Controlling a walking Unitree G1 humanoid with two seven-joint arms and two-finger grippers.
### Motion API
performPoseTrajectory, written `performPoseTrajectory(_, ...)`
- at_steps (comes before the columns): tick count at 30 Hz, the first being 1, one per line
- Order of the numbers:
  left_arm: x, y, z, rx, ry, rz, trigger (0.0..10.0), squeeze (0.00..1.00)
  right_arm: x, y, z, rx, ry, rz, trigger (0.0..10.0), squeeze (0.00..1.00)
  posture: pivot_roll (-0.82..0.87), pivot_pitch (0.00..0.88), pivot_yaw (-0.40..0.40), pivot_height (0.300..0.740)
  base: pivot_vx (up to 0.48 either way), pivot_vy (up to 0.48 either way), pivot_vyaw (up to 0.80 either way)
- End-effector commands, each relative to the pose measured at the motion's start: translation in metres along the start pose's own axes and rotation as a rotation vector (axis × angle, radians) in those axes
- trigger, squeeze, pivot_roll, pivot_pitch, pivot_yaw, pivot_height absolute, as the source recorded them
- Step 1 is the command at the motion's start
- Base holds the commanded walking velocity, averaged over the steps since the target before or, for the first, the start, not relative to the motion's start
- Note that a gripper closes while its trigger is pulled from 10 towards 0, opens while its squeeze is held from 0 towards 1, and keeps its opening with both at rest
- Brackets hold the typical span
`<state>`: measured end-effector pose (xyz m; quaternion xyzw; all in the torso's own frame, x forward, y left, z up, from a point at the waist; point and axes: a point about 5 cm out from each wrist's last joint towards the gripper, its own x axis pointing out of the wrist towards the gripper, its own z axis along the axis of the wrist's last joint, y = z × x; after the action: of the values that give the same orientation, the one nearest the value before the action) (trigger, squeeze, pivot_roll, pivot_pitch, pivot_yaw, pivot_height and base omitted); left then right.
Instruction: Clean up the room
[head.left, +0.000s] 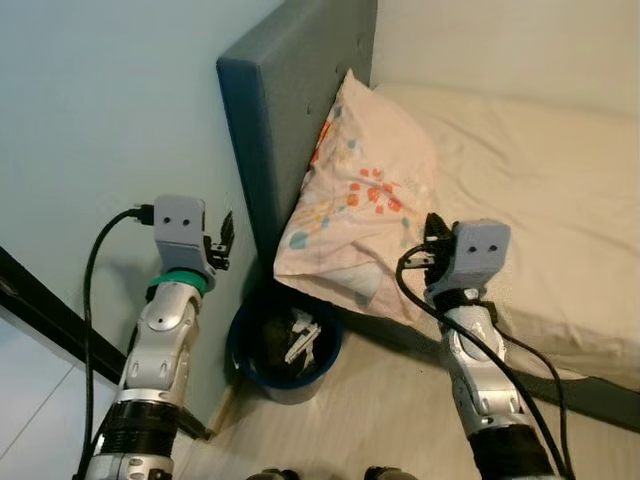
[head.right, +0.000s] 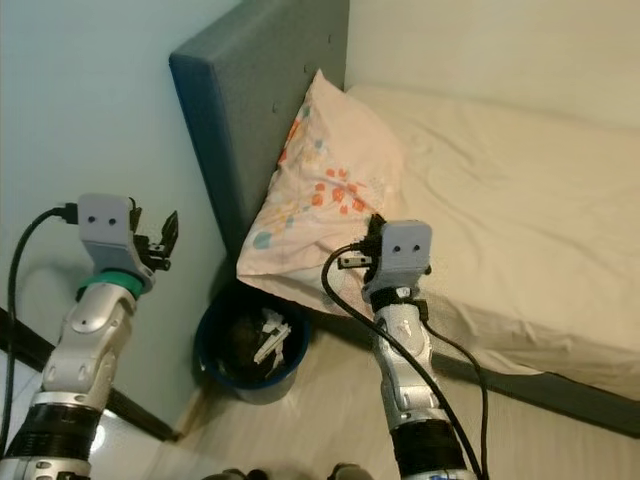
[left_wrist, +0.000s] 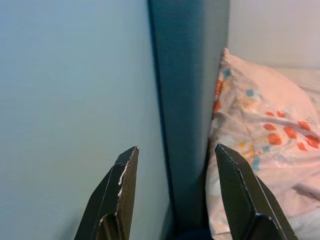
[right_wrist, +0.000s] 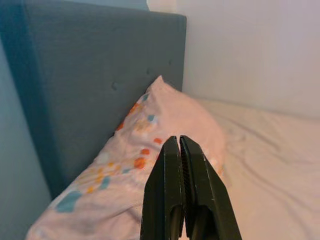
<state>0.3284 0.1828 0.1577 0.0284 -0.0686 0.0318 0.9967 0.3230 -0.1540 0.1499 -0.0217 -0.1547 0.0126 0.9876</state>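
A pale blue wall (head.left: 100, 120) meets a blue-grey headboard (head.left: 290, 110) at the corner of the room, with wood floor (head.left: 380, 410) below. The bed (head.left: 540, 190) runs off to the right under a cream sheet. A floral pillow (head.left: 360, 200) leans against the headboard, its long axis sloping down from the headboard's top; its lower corner hangs off the mattress over a blue bin (head.left: 285, 350) holding scraps. The right gripper (right_wrist: 184, 165), fingers pressed together and empty, sits at the pillow's lower edge and points up along it, nearer than the other. The left gripper (left_wrist: 175, 175), fingers apart and empty, hovers beside the wall left of the headboard. Straightening the pillow looks likely, and the right arm is nearer for that.
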Motion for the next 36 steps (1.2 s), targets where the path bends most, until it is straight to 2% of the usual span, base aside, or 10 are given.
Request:
performPoseTrajectory(1, -0.005, 0.011, -0.009, 0.003, 0.028, 0.037, 10.0, 0.00, 0.000, 0.003, -0.006, 0.009, 0.017, 0.013, 10.0, 0.00, -0.04, 0.000, 0.044, 0.740, 0.000, 0.000, 0.00)
performPoseTrajectory(6, -0.010, 0.027, -0.018, -0.002, 0.044, 0.115, 10.0, 0.00, 0.001, 0.020, -0.007, 0.016, 0.009, 0.056, 10.0, 0.00, -0.04, 0.000, 0.047, 0.740, 0.000, 0.000, 0.00)
performPoseTrajectory(11, -0.010, 0.027, -0.015, -0.003, 0.035, 0.118, 10.0, 0.00, -0.008, 0.027, -0.012, 0.029, 0.028, 0.078, 10.0, 0.00, -0.03, 0.000, 0.036, 0.740, 0.000, 0.000, 0.00)
performPoseTrajectory(16, -0.012, 0.026, -0.011, 0.008, 0.020, 0.116, 10.0, 0.00, -0.011, 0.026, -0.014, 0.034, 0.042, 0.084, 10.0, 0.00, -0.02, 0.005, 0.030, 0.740, 0.000, 0.000, 0.00)
performPoseTrajectory(20, -0.018, 0.015, -0.013, -0.001, 0.035, 0.082, 10.0, 0.00, -0.002, 0.013, -0.011, 0.056, 0.036, 0.040, 10.0, 0.00, 0.00, 0.016, 0.043, 0.740, 0.000, 0.000, 0.00)
performPoseTrajectory(23, -0.018, 0.008, -0.011, 0.017, 0.021, 0.064, 10.0, 0.00, 0.000, 0.011, -0.013, 0.029, 0.038, 0.053, 10.0, 0.00, 0.00, 0.038, 0.033, 0.740, 0.000, 0.000, 0.00)
performPoseTrajectory(27, -0.018, 0.008, -0.014, 0.040, 0.031, 0.038, 10.0, 0.00, 0.004, 0.017, -0.005, 0.035, 0.005, 0.061, 10.0, 0.00, -0.01, 0.036, 0.054, 0.740, 0.000, 0.000, 0.00)
performPoseTrajectory(32, -0.014, 0.005, -0.008, 0.050, 0.013, 0.030, 10.0, 0.00, 0.001, 0.016, -0.011, 0.010, 0.035, 0.061, 10.0, 0.00, 0.00, 0.049, 0.050, 0.740, 0.000, 0.000, 0.00)
performPoseTrajectory(33, -0.015, 0.003, -0.006, 0.024, 0.021, 0.031, 10.0, 0.00, 0.000, 0.016, -0.008, 0.008, 0.024, 0.065, 10.0, 0.00, -0.01, 0.070, 0.061, 0.740, 0.000, 0.000, 0.00)
performPoseTrajectory(36, -0.015, 0.001, -0.006, 0.015, 0.018, 0.002, 10.0, 0.00, -0.001, 0.022, -0.005, 0.007, 0.002, 0.078, 10.0, 0.00, -0.01, 0.057, 0.057, 0.740, 0.000, 0.000, 0.00)
